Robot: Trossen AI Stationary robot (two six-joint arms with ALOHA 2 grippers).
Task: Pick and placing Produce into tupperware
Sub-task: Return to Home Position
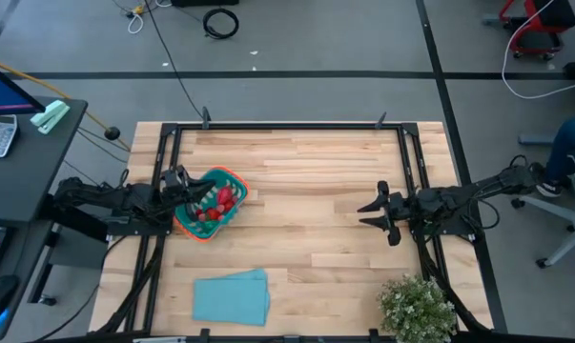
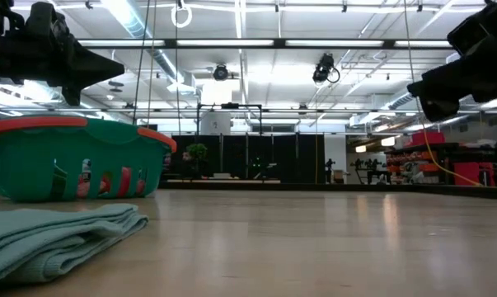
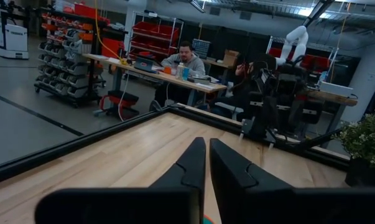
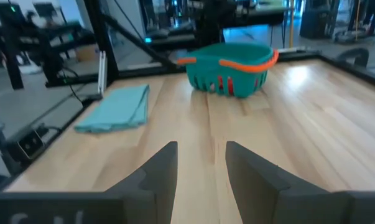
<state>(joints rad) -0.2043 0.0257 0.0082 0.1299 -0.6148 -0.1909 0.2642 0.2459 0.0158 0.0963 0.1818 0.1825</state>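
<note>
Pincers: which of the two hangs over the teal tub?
The left pincer, shut, above the tub holding the produce; the right pincer, open, hangs well apart from it.

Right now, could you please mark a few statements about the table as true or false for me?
1. The tupperware holds red produce. True.
2. The right gripper is shut on a strawberry. False: it is open and empty, over the bare table.
3. The blue cloth lies on the table apart from the tupperware. True.
4. The potted plant stands right beside the tupperware. False: it stands at the table corner on the right arm's side, far from it.
5. The left gripper is shut and hangs above the tupperware. True.
</note>
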